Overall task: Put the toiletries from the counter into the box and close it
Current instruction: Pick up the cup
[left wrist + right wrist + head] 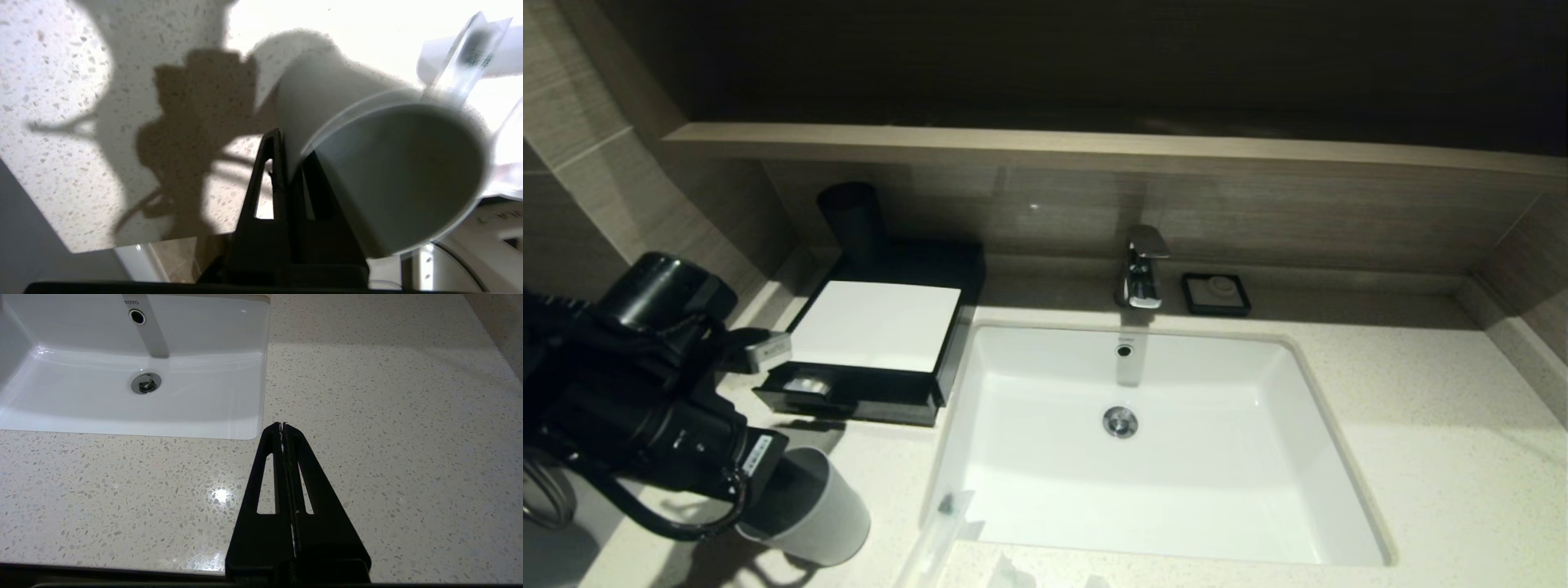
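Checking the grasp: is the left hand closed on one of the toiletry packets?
No, the left hand pinches the grey cup's rim instead.

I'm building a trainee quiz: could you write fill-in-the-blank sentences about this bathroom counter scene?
1. The shallow front drawer of the low black rectangular box stands ___.
2. The left end effector is shut on the ___ of the tilted grey tapered plastic cup.
3. The right end effector hangs over the speckled off-white stone counter with its jaws ___.
Missing words: open; rim; shut.
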Controlling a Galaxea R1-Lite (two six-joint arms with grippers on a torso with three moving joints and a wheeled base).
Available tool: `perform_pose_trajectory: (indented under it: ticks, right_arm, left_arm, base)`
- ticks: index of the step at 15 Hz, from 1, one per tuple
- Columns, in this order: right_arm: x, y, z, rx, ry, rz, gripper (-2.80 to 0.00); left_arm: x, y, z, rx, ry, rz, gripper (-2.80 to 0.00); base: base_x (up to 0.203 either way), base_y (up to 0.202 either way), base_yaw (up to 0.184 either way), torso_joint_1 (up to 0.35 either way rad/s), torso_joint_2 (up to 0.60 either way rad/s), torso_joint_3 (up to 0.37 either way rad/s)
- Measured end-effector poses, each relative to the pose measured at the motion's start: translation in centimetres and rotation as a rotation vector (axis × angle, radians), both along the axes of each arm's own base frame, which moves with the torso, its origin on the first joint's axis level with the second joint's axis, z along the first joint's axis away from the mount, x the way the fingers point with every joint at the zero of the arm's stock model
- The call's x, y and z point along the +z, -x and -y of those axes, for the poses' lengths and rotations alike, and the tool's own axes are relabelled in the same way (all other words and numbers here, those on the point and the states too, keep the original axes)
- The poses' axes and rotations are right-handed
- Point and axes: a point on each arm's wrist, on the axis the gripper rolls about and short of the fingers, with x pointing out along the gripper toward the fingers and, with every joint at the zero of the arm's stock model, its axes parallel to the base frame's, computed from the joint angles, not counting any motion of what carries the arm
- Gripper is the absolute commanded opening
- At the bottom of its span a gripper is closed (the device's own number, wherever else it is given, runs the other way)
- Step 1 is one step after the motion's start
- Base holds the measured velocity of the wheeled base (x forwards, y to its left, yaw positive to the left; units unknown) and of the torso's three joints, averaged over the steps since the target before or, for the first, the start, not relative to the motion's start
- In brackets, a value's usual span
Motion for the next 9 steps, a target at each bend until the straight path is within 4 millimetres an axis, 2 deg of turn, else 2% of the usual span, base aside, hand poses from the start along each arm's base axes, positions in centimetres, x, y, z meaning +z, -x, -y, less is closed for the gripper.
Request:
perform_pose_trajectory:
  ticks: [5, 9]
  right_arm:
    - [0.0, 0.0, 0.0, 0.0, 0.0, 0.0, -2.8]
    - [0.0, 0.0, 0.0, 0.0, 0.0, 0.0, -2.8]
  left_arm:
    - [0.6, 0.6, -0.1, 0.001, 0.001, 0.017, -2.8]
    - [2.2, 2.1, -0.4, -0.003, 0.008, 0.073, -2.8]
  base:
    - [0.0, 0.0, 0.0, 0.0, 0.0, 0.0]
    - [0.0, 0.0, 0.0, 0.0, 0.0, 0.0]
